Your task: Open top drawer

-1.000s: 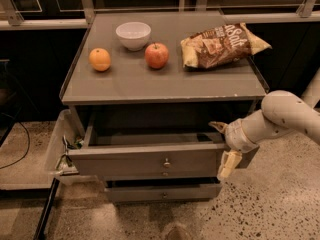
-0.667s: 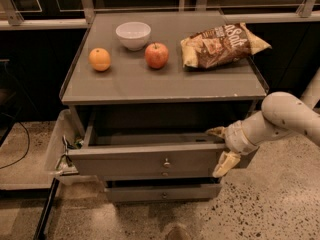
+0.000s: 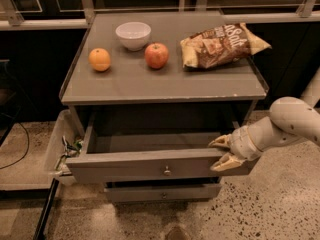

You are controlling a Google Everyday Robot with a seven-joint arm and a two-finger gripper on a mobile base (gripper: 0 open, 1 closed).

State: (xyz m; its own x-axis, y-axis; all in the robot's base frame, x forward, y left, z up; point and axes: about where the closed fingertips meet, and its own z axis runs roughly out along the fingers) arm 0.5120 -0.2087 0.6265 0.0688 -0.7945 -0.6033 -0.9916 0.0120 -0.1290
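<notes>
cabinet [image 3: 165, 86]: top drawer [image 3: 140, 165] well out below tabletop, interior showing. gripper [image 3: 223, 153] at drawer's right front end, fingers [image 3: 219, 142] parted, one over top edge, one against face. pull straight and level, avoid skewing from off-centre hold. knob [image 3: 167, 171] untouched at centre.

- Hand [image 3: 220, 154] sits at the right end of the top drawer [image 3: 125, 168], fingers spread; whether they touch the front, can't tell.
- Arm [image 3: 292, 124] runs off the right edge.
- Drawer's floor shows above its own front.
- Lower drawer [image 3: 150, 193] is mostly tucked underneath.
- Chip bag [image 3: 220, 46] on the bench [image 3: 150, 84]: print too blurred to read.
- Clutter [image 3: 69, 148] left of the drawer is too small to name.
</notes>
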